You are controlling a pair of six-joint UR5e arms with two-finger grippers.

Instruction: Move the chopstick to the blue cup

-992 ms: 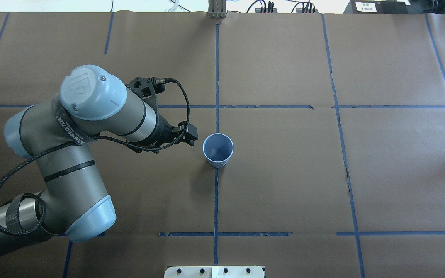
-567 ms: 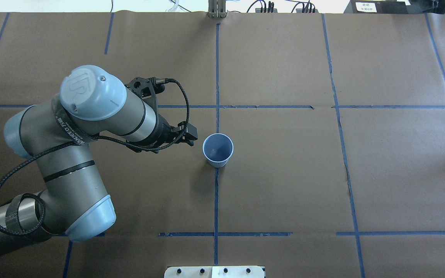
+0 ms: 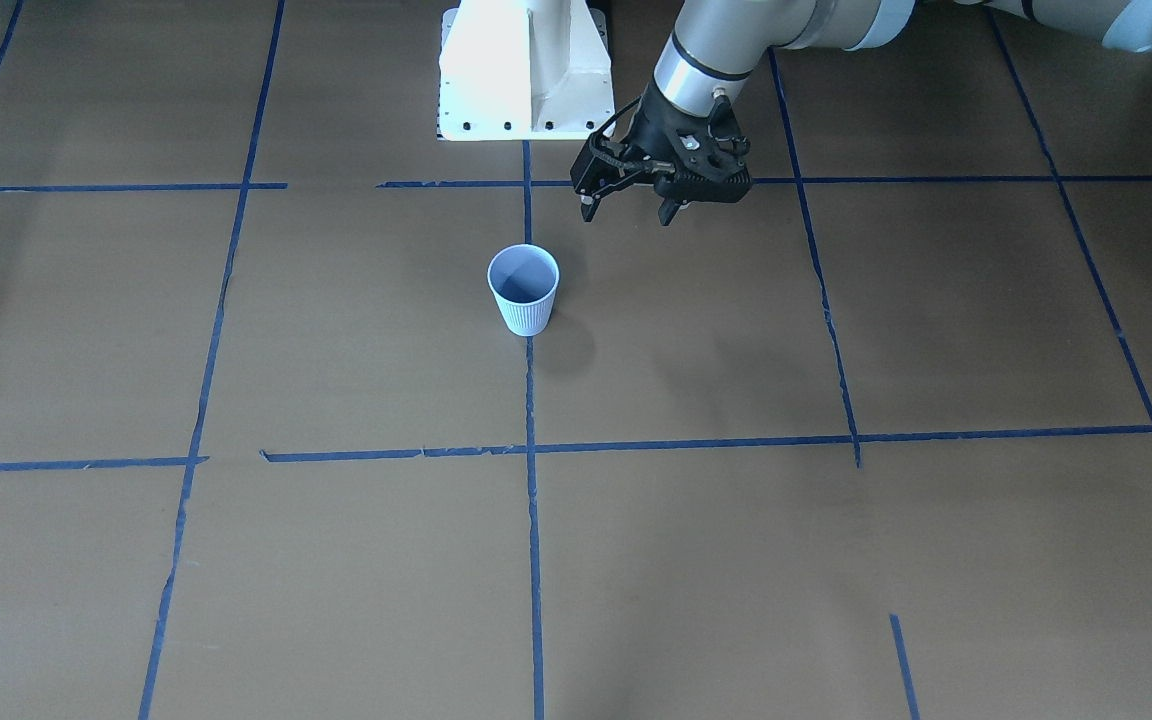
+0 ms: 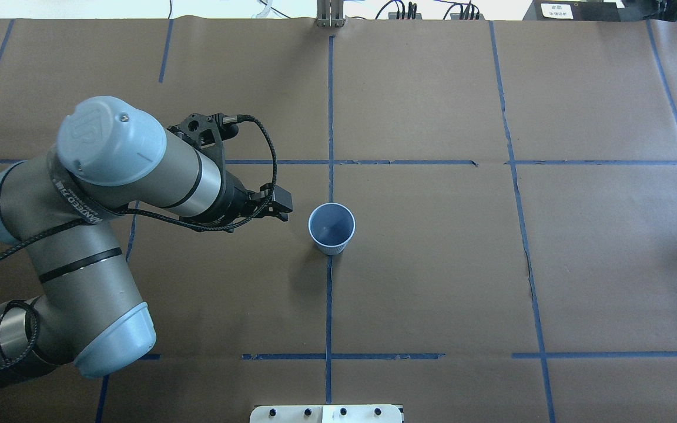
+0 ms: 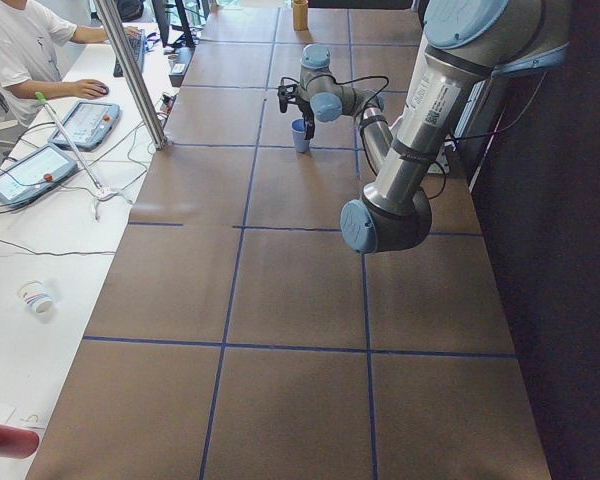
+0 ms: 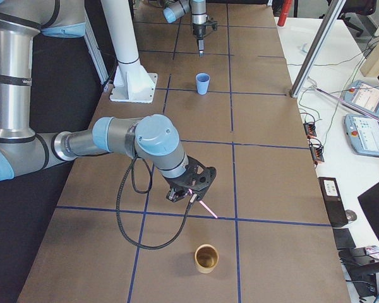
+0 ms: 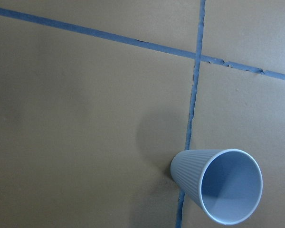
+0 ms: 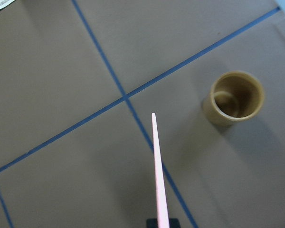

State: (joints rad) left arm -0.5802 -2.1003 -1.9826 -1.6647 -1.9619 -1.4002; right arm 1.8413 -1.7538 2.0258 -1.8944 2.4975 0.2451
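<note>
A: Where's our chopstick (image 8: 157, 171)?
B: Well apart from the blue cup (image 4: 331, 229), over the counter (image 4: 432, 264), clamped at 1 end in our right jaws. Our left jaws hang spread and empty near the cup.
A: How will it handle?
B: We judge it light, stiff and slick. Gripped so near the end, it could pivot.

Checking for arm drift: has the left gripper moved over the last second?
Yes. In the overhead view, the left gripper has pulled leftward, away from the blue cup.
</note>
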